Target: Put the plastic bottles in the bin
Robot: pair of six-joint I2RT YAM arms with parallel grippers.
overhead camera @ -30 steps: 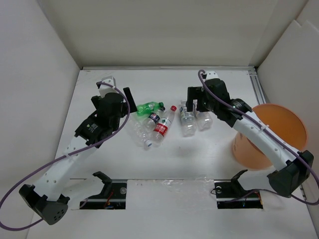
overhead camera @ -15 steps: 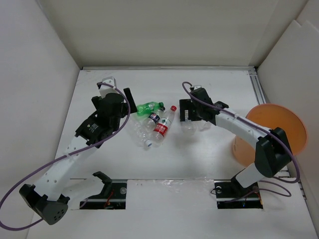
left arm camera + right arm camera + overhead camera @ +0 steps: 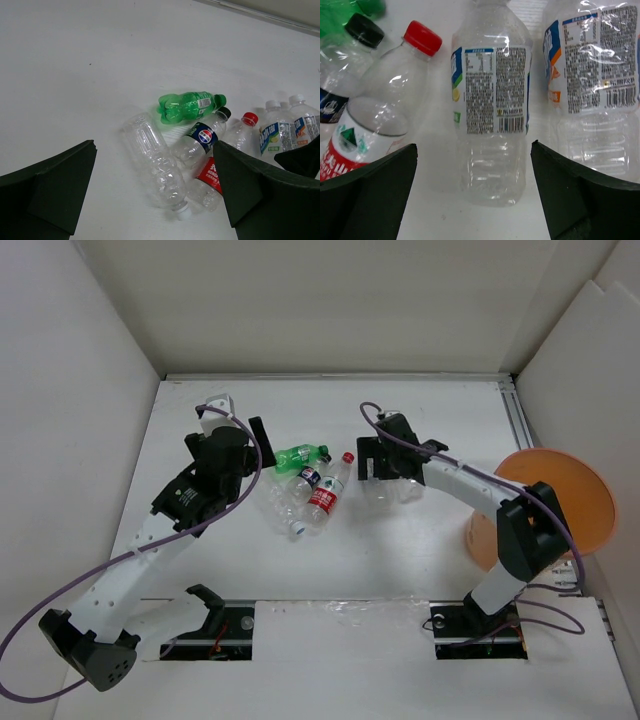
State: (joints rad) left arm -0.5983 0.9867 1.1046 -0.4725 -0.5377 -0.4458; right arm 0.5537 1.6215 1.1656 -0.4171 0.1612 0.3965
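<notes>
Several plastic bottles lie mid-table: a green one [image 3: 300,455], a dark-labelled one [image 3: 306,478], a red-labelled one [image 3: 325,498], a clear unlabelled one [image 3: 284,508] and two pale-labelled ones [image 3: 378,494] [image 3: 410,485]. My right gripper [image 3: 378,472] is open, low over the left pale-labelled bottle [image 3: 492,110], which lies between its fingers [image 3: 375,190]; the other pale bottle [image 3: 592,75] lies to the right. My left gripper [image 3: 240,435] is open and empty, left of the cluster; its view shows the clear bottle [image 3: 155,162] ahead. The orange bin [image 3: 575,490] stands at the right.
White walls enclose the table on the left, back and right. A metal rail [image 3: 520,425] runs along the right edge behind the bin. Two arm base mounts [image 3: 220,625] [image 3: 475,625] sit at the near edge.
My right arm has swung its gripper left and down onto the pale-labelled bottles, with its elbow raised in front of the bin. The left arm and the bottles have not moved.
</notes>
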